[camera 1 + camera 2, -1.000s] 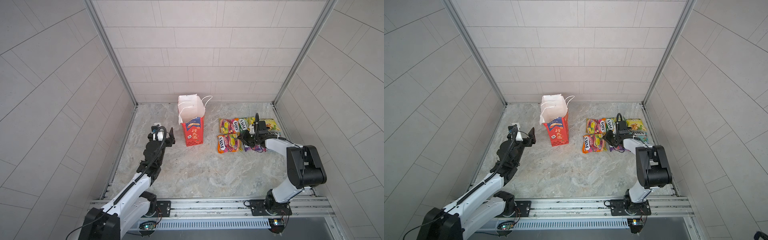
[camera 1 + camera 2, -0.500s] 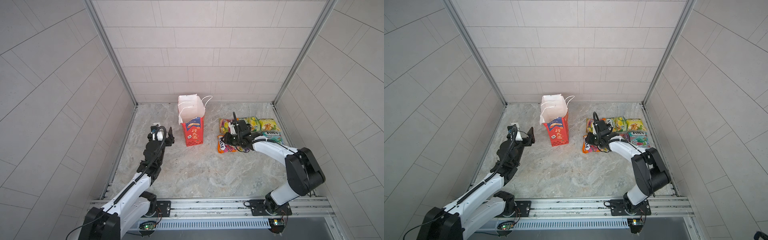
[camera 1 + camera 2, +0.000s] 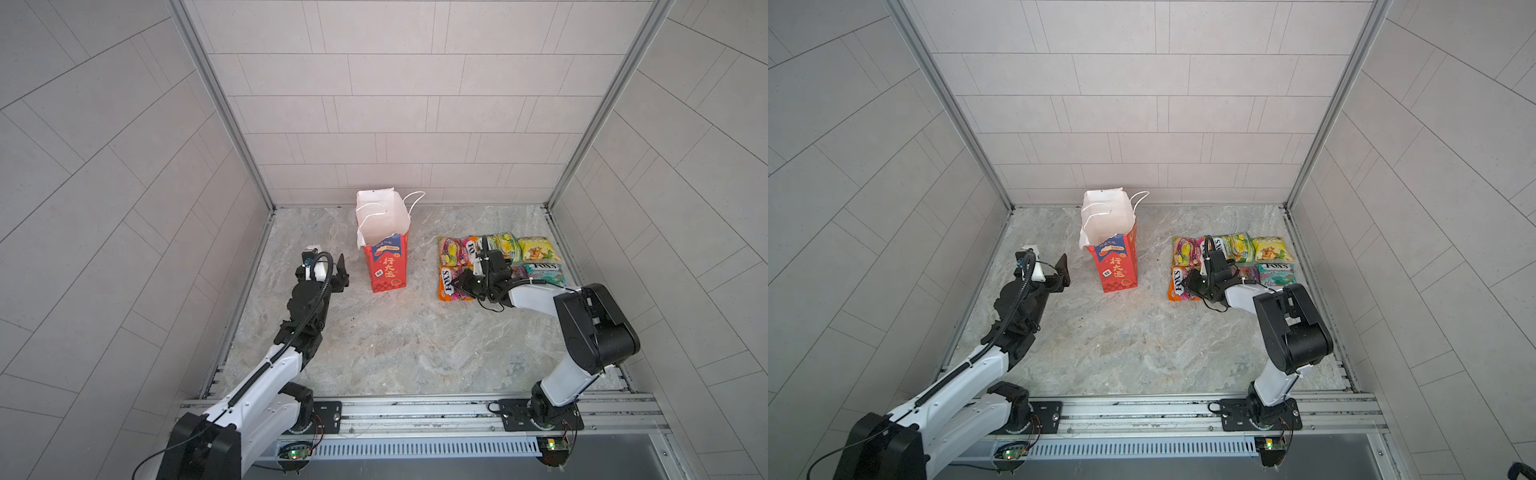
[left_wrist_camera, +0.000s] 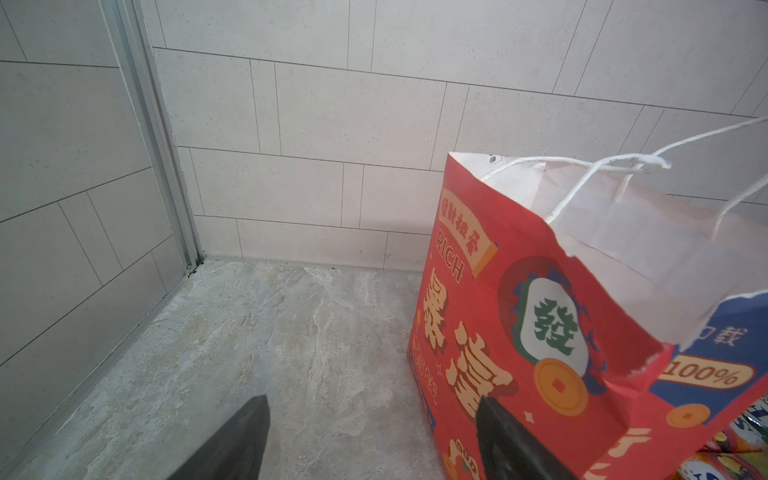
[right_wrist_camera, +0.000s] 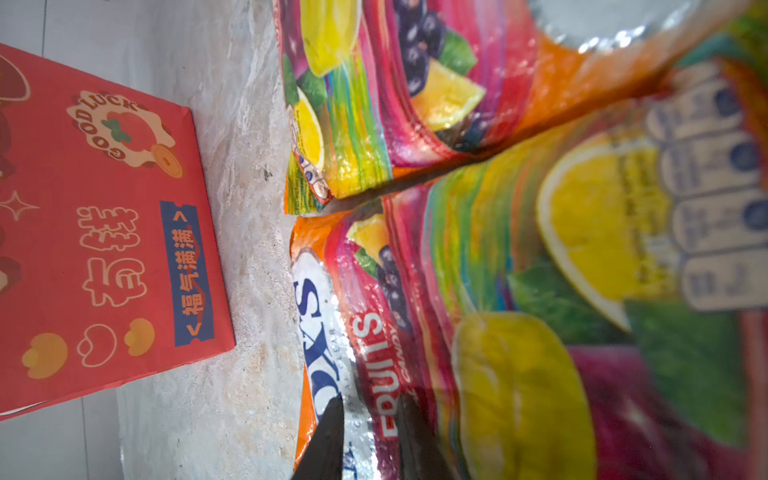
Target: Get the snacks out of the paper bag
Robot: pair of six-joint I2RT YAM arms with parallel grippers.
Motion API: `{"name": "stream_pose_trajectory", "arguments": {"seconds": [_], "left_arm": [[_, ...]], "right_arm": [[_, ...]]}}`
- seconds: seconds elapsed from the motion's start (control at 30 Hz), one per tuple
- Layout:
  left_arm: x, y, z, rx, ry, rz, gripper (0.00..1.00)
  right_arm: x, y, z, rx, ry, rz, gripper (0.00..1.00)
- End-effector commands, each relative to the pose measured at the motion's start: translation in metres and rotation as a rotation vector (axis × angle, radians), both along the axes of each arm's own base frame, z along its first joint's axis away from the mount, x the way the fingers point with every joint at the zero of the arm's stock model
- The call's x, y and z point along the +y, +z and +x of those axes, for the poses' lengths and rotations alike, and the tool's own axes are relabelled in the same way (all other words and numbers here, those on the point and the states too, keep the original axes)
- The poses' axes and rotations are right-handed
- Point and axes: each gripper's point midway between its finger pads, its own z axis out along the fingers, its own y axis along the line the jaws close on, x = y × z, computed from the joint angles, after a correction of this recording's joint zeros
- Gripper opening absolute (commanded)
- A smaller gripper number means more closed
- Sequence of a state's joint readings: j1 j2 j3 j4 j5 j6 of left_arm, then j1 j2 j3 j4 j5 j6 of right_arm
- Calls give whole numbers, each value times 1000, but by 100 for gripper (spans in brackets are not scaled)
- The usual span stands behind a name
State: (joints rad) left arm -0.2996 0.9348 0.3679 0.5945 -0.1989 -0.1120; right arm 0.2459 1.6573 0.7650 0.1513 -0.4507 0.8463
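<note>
Looking down in both top views, I see the red paper bag [image 3: 384,266] standing upright toward the back of the marbled floor [image 3: 395,340], its white mouth open and empty as far as I can see. Well to its right the snacks lie flat in a tight block: a pink packet [image 3: 451,251], a green packet [image 3: 505,245] and a yellow packet [image 3: 536,248] in the back row, an orange FOX'S packet [image 3: 446,286] and a teal packet [image 3: 542,272] in front. A purple packet [image 3: 519,272] between those two is mostly hidden by my right arm. The right gripper [image 3: 461,284] sits low over the orange packet's inner edge. The left gripper [image 3: 1054,274] hangs just left of the bag, apart from it.

On the left wrist camera, the left gripper [image 4: 372,401] is spread wide with only bare floor between its fingers. The bag [image 4: 519,332] fills the side beyond one finger, with a ragged rim, and its white cord handles [image 4: 582,174] arch over the mouth.

On the right wrist camera, the right gripper [image 5: 370,411] has its fingers drawn close, a narrow gap between them over the orange packet [image 5: 498,291]. I cannot tell whether they pinch its film. The pink packet [image 5: 395,83] lies alongside, and the bag's base [image 5: 104,249] stands across a strip of floor.
</note>
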Motion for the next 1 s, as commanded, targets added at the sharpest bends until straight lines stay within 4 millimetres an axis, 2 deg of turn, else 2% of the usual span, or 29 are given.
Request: {"name": "stream_pose_trajectory", "arguments": {"seconds": [0.0,0.17,0.33,0.4,0.5,0.57,0.67,0.87,0.97], "left_arm": [[-5,11,3,-38,-21,-10,82],[-1,10,3,-39,0,-5,82],[7,12,3,-46,45,12,82],[14,11,1,-50,88,21,83],[38,5,-3,-29,224,55,84],[58,-1,-9,0,337,77,87],[86,-9,-24,31,506,85,96],[95,-29,-23,109,565,201,99],[93,-45,-14,170,554,242,99]], "right_arm": [[1,15,-1,-4,-52,64,24],[-2,59,10,-129,-39,54,26],[-16,126,30,-386,-54,-5,36],[-30,151,36,-517,-87,-88,42],[-70,171,35,-657,-235,-256,58],[-101,174,23,-702,-351,-355,72],[-139,162,-4,-715,-467,-507,77],[-195,146,-63,-675,-649,-762,80],[-214,141,-80,-664,-741,-841,82]]}}
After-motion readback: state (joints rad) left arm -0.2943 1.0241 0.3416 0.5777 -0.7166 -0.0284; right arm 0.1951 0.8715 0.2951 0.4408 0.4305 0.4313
